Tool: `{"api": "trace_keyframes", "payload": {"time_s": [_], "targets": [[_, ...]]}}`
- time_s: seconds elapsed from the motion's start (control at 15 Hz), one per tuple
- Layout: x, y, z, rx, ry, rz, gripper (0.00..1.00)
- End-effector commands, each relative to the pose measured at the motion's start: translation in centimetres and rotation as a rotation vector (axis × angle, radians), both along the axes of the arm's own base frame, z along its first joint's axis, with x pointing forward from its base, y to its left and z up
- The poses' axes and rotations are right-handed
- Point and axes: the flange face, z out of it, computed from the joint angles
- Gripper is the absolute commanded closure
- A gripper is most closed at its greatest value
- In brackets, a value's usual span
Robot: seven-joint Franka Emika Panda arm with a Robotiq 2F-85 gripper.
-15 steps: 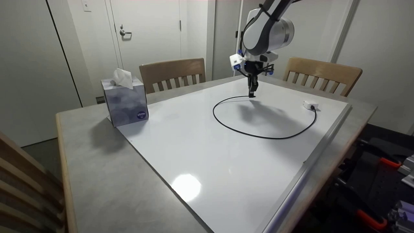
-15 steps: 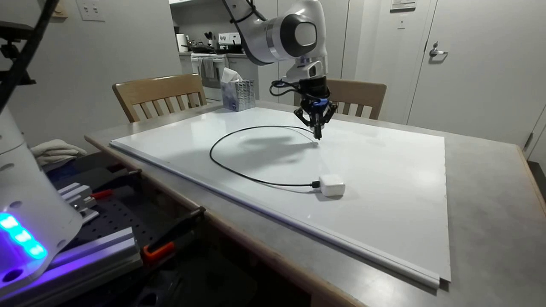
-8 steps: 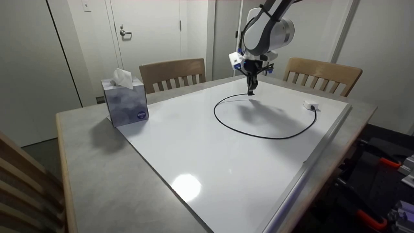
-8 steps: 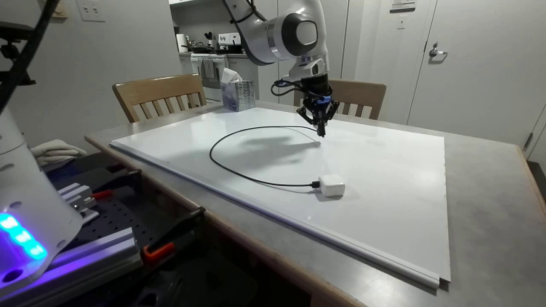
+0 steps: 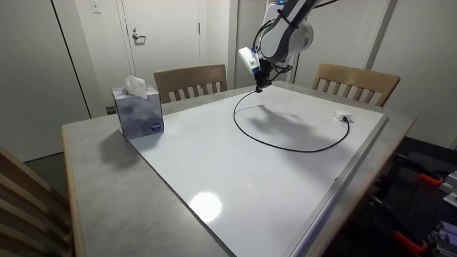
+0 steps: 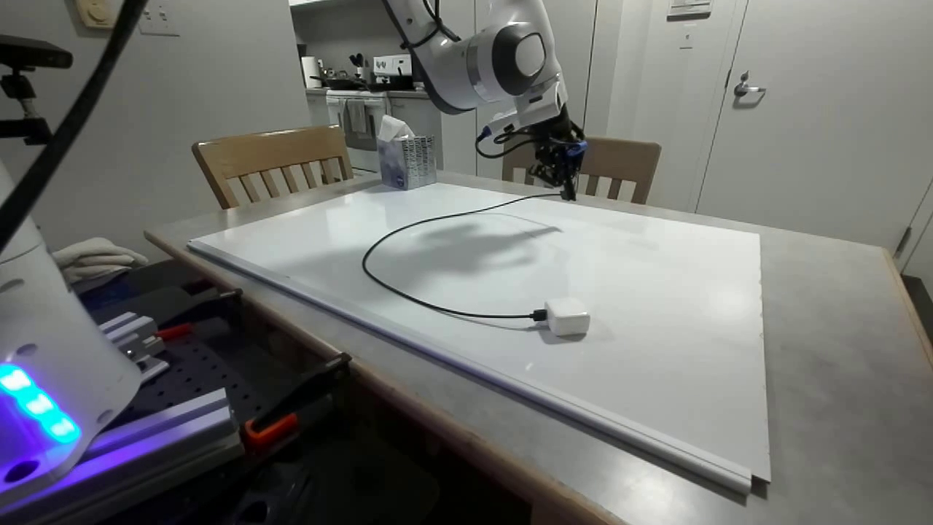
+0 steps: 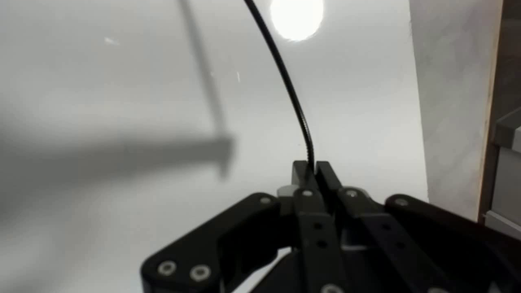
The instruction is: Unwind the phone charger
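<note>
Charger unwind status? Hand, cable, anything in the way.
Hand shut on the black cable, above the whiteboard. Cable in one wide curve, plugged into the white charging block. Tissue box apart from cable, likely no obstacle.

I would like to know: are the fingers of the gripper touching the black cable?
Touching. The wrist view shows the black cable running in between the two fingers, with their tips closed on it.

Arm (image 6: 485,69) angled downward, wrist (image 6: 541,106) tilted, pincer (image 7: 311,167) clamped
</note>
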Motion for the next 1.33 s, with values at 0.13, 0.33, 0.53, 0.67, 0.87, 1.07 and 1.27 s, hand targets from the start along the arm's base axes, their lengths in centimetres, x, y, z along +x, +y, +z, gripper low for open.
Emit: {"api": "trace_keyframes", "payload": {"time_s": [0.13,0.33,0.53,0.67,0.87,1.07,1.27], "targets": [[0.6,0.1,-0.3,-0.01,-0.005,0.024,0.93],[2.4,1.3,1.1,-0.03,-0.055,0.198,0.98],[3.9,4.3,3.0,-0.045,-0.088,0.361,0.98],[4.5,6.8,3.8,-0.042,-0.123,0.465,0.98],[4.5,7.7,3.7,-0.03,-0.113,0.451,0.93],[4.4,7.4,3.6,-0.037,-0.109,0.44,0.93],[5.8,7.8,4.4,-0.018,-0.1,0.53,0.98]]}}
